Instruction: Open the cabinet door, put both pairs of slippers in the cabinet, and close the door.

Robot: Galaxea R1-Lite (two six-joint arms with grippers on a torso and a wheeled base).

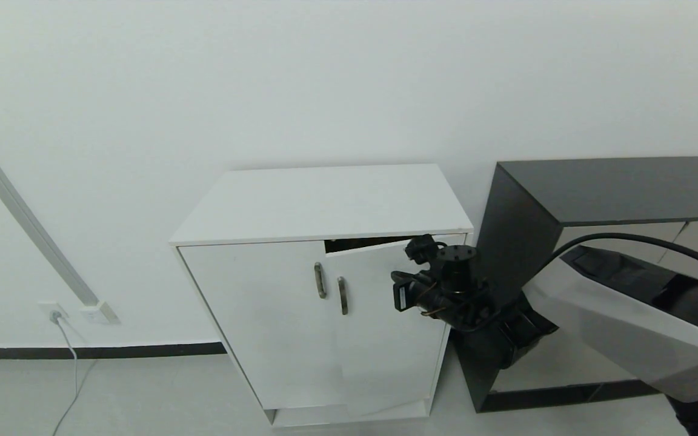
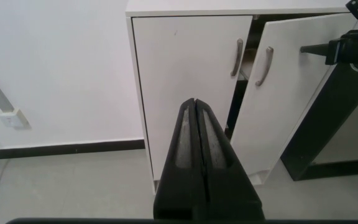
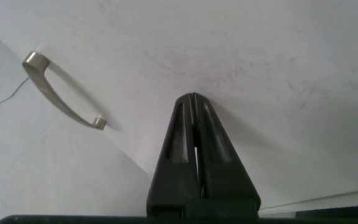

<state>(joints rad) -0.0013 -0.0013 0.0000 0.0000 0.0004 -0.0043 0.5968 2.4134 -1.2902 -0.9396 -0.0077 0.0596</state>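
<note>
Clenched tight, the right gripper [image 3: 194,99] is pressing its tip, seemingly touching, against the face of the right door [image 1: 385,345], near the curved metal handle [image 1: 343,295]. That door is standing slightly ajar, with a dark gap showing along its top. The job in hand is probably pushing it home: a steady, square press toward the handle edge should be seating it flush without sliding across the smooth panel. The left gripper [image 2: 194,106], jaws also closed on nothing, is hanging well apart, facing the white cabinet [image 1: 325,203], which is standing against the wall beside a dark sideboard [image 1: 506,242].
</note>
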